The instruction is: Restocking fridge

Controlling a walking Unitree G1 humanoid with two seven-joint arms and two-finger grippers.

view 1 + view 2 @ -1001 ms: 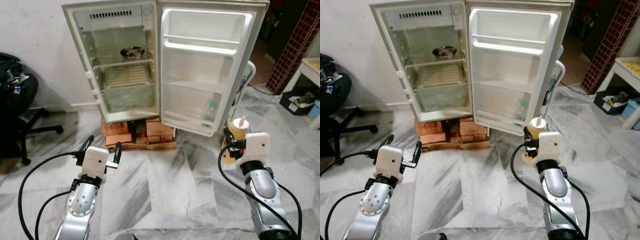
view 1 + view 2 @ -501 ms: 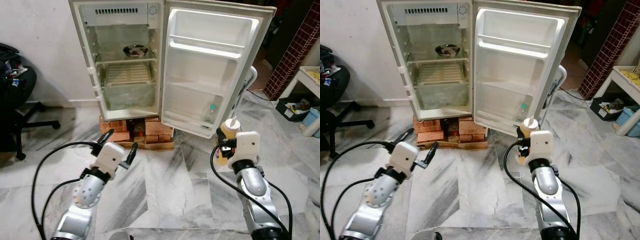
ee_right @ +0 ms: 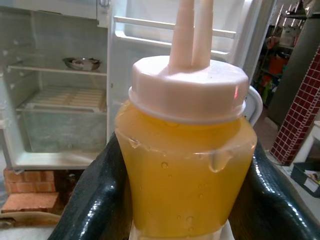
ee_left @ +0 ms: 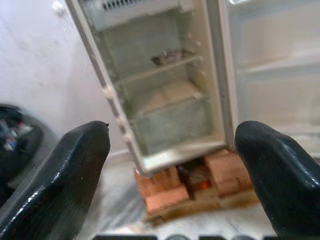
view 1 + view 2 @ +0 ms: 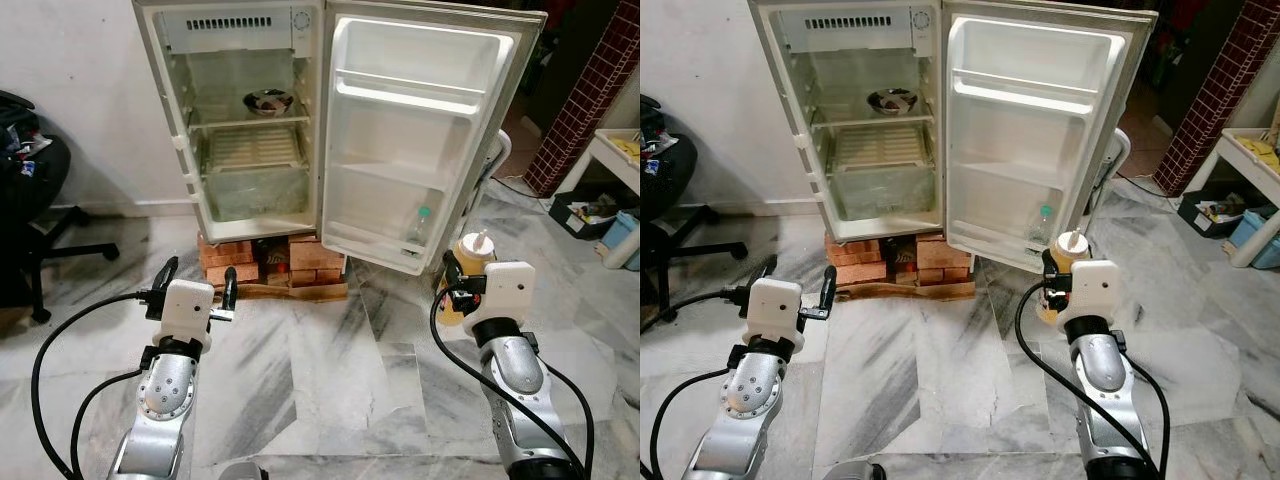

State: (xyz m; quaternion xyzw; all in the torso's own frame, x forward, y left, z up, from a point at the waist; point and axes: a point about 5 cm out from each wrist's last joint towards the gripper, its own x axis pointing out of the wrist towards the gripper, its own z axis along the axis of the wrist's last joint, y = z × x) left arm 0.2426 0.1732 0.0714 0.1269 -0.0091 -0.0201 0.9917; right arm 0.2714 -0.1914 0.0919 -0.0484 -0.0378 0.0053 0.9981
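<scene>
Gripping the yellow squeeze bottle (image 3: 187,165) upright between its two black fingers, the right gripper (image 5: 462,292) had kept its load low and well short of the open fridge door (image 5: 415,140), so the approach still lay ahead. The left gripper (image 5: 193,290), fingers spread and empty, had swung back to level. Beyond, the fridge (image 5: 235,120) held a bowl (image 5: 266,101) on its upper shelf and a small bottle (image 5: 419,224) in the door's bottom rack.

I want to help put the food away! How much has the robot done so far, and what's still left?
Done: the fridge door stands wide open, a small clear bottle sits in its bottom rack and a bowl is on the top shelf. In hand: the right gripper holds a yellow squeeze bottle, away from the fridge. Left: carrying it over and setting it inside. The left gripper is open and holds nothing.
</scene>
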